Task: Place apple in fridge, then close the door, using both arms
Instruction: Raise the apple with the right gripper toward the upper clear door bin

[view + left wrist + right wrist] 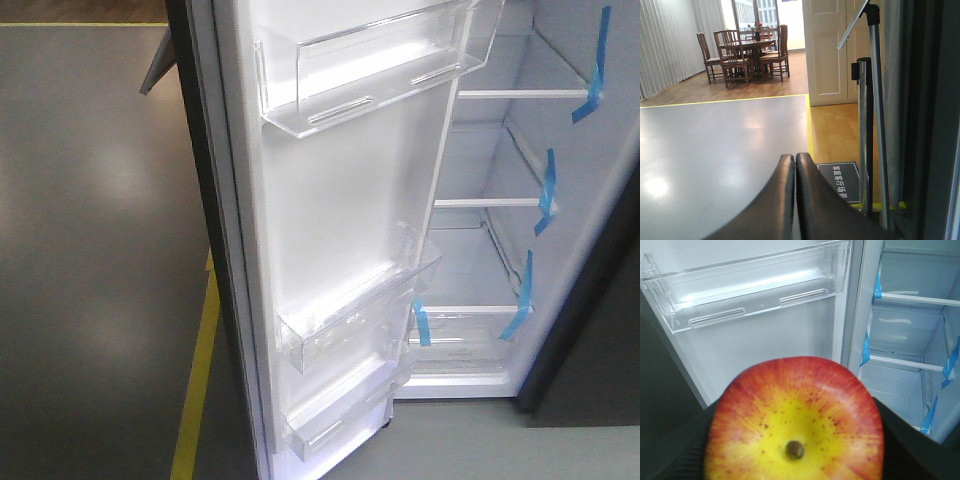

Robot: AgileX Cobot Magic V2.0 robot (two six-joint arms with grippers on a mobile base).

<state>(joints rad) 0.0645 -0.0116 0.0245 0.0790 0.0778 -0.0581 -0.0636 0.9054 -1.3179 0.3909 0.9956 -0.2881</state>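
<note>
The right pincer (794, 460) is clamping the apple (795, 410) between its black fingers (680, 457), facing the open door (765, 345) and its clear bin (750, 292), with the fridge (900, 385) and its taped shelves (910, 300) lying beyond. The left pincer (795, 192) is pinching fully shut, gripping nothing, above grey floor (715, 145).

Red-and-yellow apple against a white fridge
The apple (795, 425) is red at its rim, streaking into a yellow centre flecked with small red-brown dots around a brown stem end; the fridge (480, 250) interior and door (330, 180) liner are white, the bins (370, 60) clear, shelf edges marked with blue tape (547, 190); the floor (90, 250) is glossy grey with a yellow line (195, 390); the left gripper (795, 159) is black
</note>
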